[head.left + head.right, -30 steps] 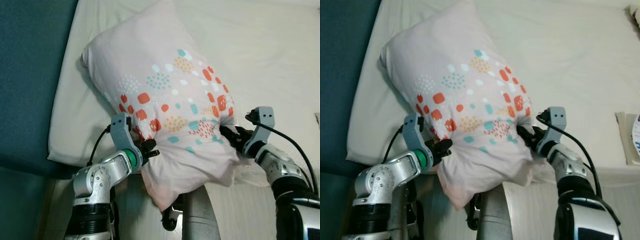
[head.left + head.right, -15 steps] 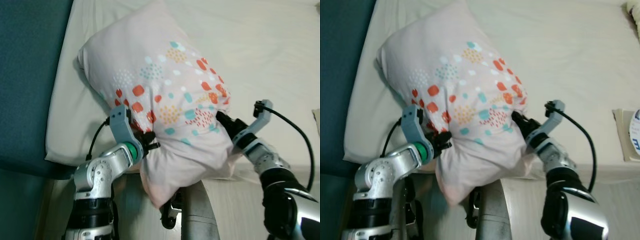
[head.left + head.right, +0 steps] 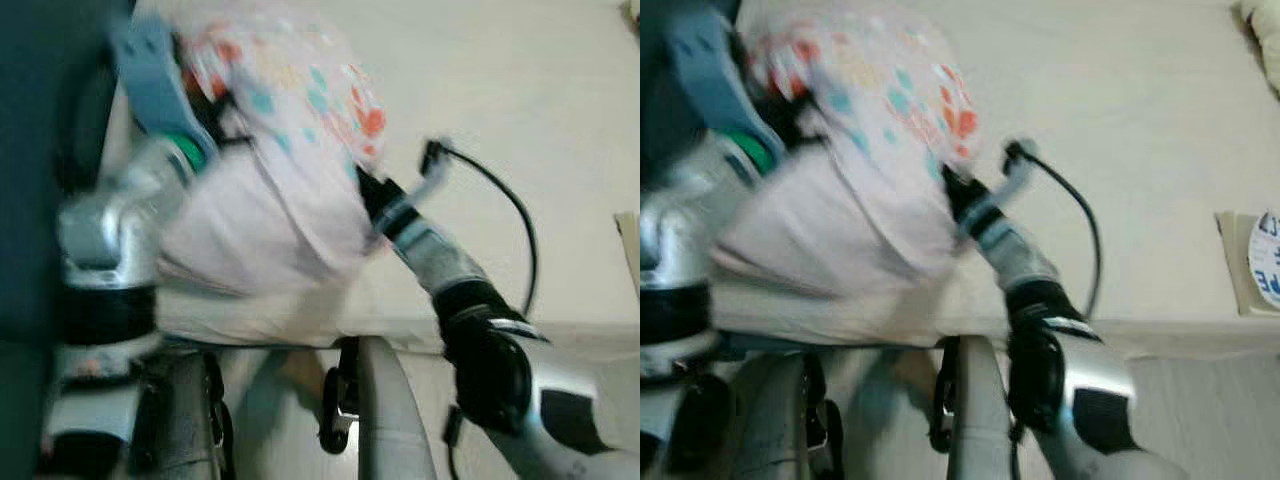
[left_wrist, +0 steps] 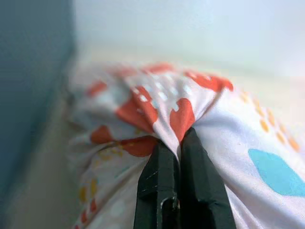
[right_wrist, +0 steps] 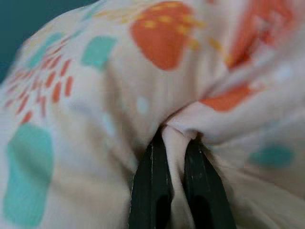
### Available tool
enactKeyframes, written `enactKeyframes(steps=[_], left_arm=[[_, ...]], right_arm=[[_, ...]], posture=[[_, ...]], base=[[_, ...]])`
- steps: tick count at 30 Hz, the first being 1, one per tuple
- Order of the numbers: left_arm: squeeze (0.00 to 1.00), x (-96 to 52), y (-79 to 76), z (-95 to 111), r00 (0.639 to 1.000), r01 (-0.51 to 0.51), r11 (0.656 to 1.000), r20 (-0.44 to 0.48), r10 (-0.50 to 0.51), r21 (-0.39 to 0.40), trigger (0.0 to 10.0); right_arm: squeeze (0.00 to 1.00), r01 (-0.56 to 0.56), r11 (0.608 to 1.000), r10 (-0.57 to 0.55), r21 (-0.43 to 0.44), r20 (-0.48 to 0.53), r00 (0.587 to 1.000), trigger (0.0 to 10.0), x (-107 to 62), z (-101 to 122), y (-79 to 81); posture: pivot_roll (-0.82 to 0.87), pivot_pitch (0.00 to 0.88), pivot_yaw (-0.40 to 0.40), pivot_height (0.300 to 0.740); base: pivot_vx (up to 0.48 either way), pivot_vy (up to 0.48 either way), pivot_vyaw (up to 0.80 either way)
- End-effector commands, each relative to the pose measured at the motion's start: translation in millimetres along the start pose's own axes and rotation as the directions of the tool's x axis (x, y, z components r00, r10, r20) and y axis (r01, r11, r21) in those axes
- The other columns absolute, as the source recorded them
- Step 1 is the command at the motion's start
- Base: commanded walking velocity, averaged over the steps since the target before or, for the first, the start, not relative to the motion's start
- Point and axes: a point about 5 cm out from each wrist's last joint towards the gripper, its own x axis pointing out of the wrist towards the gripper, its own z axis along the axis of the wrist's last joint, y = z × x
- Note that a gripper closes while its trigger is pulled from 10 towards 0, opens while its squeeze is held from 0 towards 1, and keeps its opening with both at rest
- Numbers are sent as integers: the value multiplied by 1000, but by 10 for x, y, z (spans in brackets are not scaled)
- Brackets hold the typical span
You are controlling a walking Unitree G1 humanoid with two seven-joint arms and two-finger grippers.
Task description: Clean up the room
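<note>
Eye views, blurred: pale pink pillow with orange and teal spots (image 3: 290, 150) at cream bed's (image 3: 520, 120) left near corner, between both arms. Left wrist view: left gripper (image 4: 180, 148) pinched tight on pillow fabric. Right wrist view: right gripper (image 5: 175, 155) nipping a fold.

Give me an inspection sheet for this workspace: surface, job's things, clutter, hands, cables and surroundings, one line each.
Surface: cream bed sheet, bare across the right part.
Job's things: patterned pillow, pale with orange and teal spots, held up near the bed's left side; head views are blurred.
Clutter: flat pale item with a round blue-printed label at the bed's right edge; too small to identify.
Hands: left hand shut on a fold of the pillow; right hand shut on another fold.
Cables: black cable looping off the right wrist, over the sheet.
Surroundings: dark teal wall or headboard on the left.
</note>
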Motion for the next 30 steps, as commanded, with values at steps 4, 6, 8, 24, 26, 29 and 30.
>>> enactKeyframes(steps=[4, 6, 8, 24, 26, 29, 30], left_arm=[[0, -36, -105, 489, 967, 4, 976, 247, -59, 217, 0], [0, -36, -105, 489, 967, 4, 976, 247, -59, 217, 0], [0, -128, -40, 683, 941, -62, 951, 335, -46, 304, 0], [0, -457, 74, -976, 938, 238, 805, -344, -45, 543, 10000], [0, -455, 78, -1053, 930, 231, 811, -366, -23, 538, 10000], [0, -440, 71, -1092, 927, 222, 826, -374, -14, 519, 10000], [0, -440, 71, -1092, 927, 222, 826, -374, -14, 519, 10000]], right_arm=[[0, -262, 965, 262, 7, 9, 965, 10000, 388, 86, 510], [0, -262, 965, 262, 7, 9, 965, 10000, 388, 86, 510], [0, -336, 941, 335, -35, -40, 941, 10000, 500, 83, 687], [0, 264, 960, -278, -87, -336, 900, 10000, -390, -954, -272], [0, 328, 939, -343, -102, -327, 881, 10000, -490, -967, -358], [0, 363, 925, -379, -111, -309, 872, 10000, -554, -943, -417], [0, 363, 925, -379, -111, -309, 872, 10000, -554, -943, -417]], posture=[[73, 239, -75, 617], [73, 239, -75, 617], [81, 241, -82, 617], [58, 259, -83, 617], [49, 259, -75, 617], [40, 258, -68, 617], [40, 258, -68, 617]], base=[[0, 0, 0], [0, 0, 0], [0, 0, 0], [0, 0, 0], [0, 0, 0], [0, 0, 0], [0, 0, 0]])
